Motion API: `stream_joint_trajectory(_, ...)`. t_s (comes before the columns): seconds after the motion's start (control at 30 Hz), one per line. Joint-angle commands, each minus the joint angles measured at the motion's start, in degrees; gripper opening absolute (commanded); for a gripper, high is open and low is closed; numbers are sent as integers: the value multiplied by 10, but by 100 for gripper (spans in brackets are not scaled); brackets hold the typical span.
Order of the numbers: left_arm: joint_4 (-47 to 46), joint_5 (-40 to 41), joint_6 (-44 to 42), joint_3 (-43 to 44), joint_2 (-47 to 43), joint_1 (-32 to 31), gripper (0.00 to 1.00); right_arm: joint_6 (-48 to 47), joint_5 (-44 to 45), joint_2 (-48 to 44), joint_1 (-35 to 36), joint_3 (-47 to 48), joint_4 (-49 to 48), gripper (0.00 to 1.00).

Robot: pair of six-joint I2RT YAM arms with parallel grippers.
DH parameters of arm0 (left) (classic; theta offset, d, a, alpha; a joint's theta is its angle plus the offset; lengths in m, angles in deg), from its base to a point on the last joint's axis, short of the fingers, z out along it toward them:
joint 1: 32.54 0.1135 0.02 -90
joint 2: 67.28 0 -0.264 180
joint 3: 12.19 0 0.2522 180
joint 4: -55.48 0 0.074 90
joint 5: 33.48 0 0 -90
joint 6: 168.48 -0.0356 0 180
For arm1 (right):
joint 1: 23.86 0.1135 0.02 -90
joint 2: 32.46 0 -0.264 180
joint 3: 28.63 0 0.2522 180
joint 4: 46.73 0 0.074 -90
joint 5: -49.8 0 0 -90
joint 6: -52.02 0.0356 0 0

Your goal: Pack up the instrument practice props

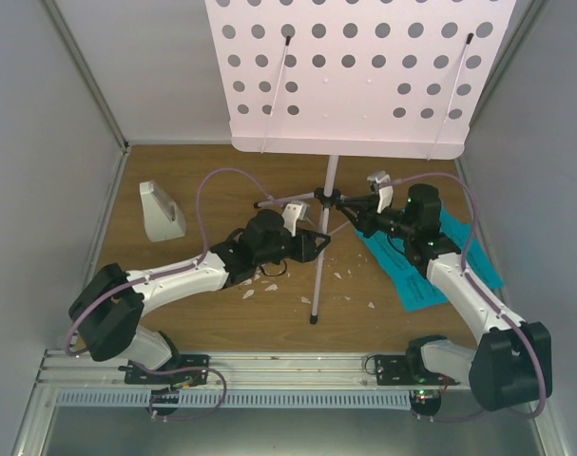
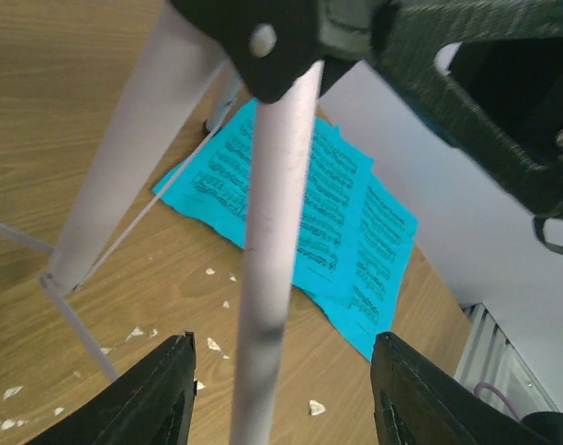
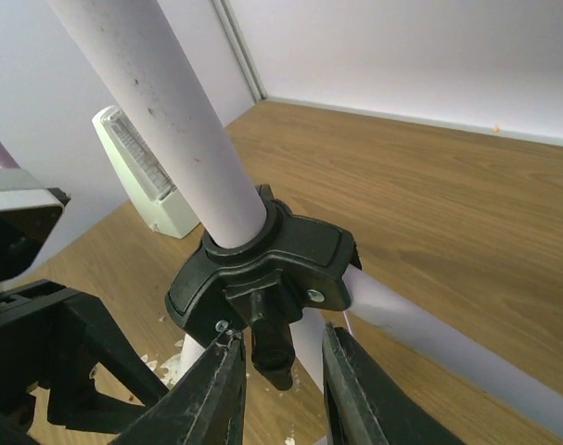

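Wooden table (image 1: 188, 325): left gripper (image 2: 281, 350) spread wide astride music stand leg (image 2: 283, 185), right gripper (image 3: 281, 343) narrowly parted flanking hub knob (image 3: 271, 367).

Even, soft, bright light, faint shadows, no glare, close wrist-view foregrounds slightly blurred, overhead view sharp

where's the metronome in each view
top external: metronome at left on the table, well left of the stand legs.
left wrist: not in it.
right wrist: upper left, behind the stand pole.
shared landmark: the stand's black hub, at the top of the left wrist view and in the middle of the right wrist view.
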State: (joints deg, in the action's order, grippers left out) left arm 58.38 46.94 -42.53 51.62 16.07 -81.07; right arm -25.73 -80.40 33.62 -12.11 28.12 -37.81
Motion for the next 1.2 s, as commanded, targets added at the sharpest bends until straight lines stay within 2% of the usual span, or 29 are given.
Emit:
stream_joint_trajectory(0.0,-10,-15,-31,35,18,0,54,-24,-10,13,13,15,-17,26)
stream_joint_trajectory(0.1,4,-6,-49,47,28,3,51,-32,-14,23,15,19,-17,24)
stream_joint_trajectory(0.23,35,8,-82,61,37,10,38,-54,-13,30,19,30,-4,19)
stream_joint_trajectory(0.4,41,-20,-100,77,59,12,37,-74,11,29,25,32,-4,14)
stream_joint_trajectory(0.7,79,3,-131,87,55,18,0,-145,116,12,60,36,32,2)
stream_joint_trajectory(1.17,149,1,-182,89,19,41,0,-313,337,-13,132,10,45,1)
